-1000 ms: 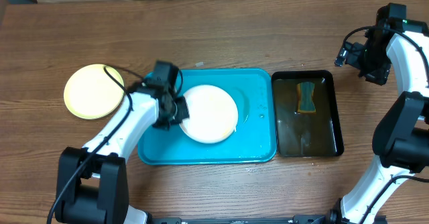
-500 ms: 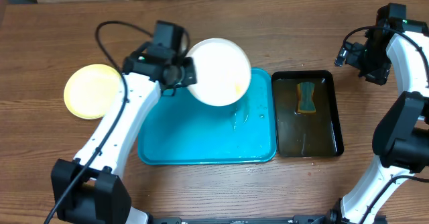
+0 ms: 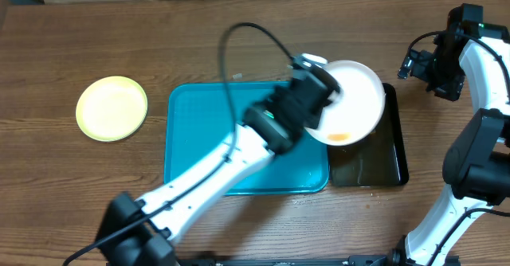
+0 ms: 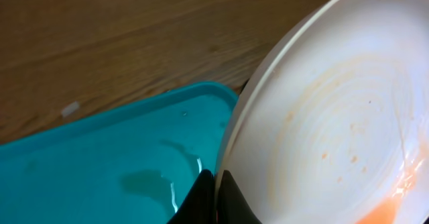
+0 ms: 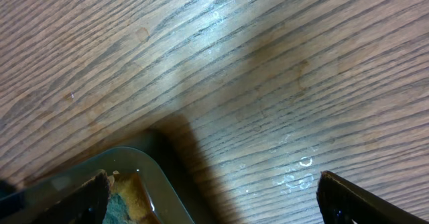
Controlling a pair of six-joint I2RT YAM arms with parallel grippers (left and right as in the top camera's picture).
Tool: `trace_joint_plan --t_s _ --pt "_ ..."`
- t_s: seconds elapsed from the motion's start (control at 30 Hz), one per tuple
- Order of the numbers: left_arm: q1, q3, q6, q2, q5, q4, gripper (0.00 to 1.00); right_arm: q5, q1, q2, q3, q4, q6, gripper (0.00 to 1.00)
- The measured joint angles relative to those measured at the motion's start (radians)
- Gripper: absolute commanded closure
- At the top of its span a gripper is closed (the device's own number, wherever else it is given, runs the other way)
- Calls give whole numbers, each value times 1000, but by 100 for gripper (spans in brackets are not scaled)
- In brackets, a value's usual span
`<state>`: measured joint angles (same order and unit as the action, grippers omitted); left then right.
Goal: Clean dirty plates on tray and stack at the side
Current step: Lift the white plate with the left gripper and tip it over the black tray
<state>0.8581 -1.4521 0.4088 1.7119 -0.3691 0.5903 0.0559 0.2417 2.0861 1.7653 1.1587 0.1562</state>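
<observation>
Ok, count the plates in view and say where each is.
2. A pale yellow plate sits left of the turquoise tray; a smeared white plate is held by the left gripper over the black tray. The arm could hide another.

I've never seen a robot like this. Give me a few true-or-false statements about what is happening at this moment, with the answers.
1. The left arm's fingers grip a white plate by its rim. True.
2. That plate is spotless. False: it has an orange smear near its edge.
3. The yellow plate lies in the turquoise tray. False: it lies on the table, left of the tray.
4. Seen from overhead, the white plate overlaps the black tray. True.
5. The right arm's fingers hold the sponge. False: they are open and empty, and the sponge lies in the black tray.
</observation>
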Motion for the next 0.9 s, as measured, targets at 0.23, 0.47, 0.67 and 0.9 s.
trace_joint_plan --t_s 0.23,0.47,0.67,0.9 --pt "171 -2 -172 125 -266 -142 96 0 0 0 0 0 0 0" --pt "325 -2 -495 187 -657 -397 96 0 0 0 0 -3 0 0" --pt "408 -5 -778 187 -820 -597 96 0 0 0 0 -3 0 0" --pt "420 -5 -930 187 -876 -618 96 0 0 0 0 -3 0 0"
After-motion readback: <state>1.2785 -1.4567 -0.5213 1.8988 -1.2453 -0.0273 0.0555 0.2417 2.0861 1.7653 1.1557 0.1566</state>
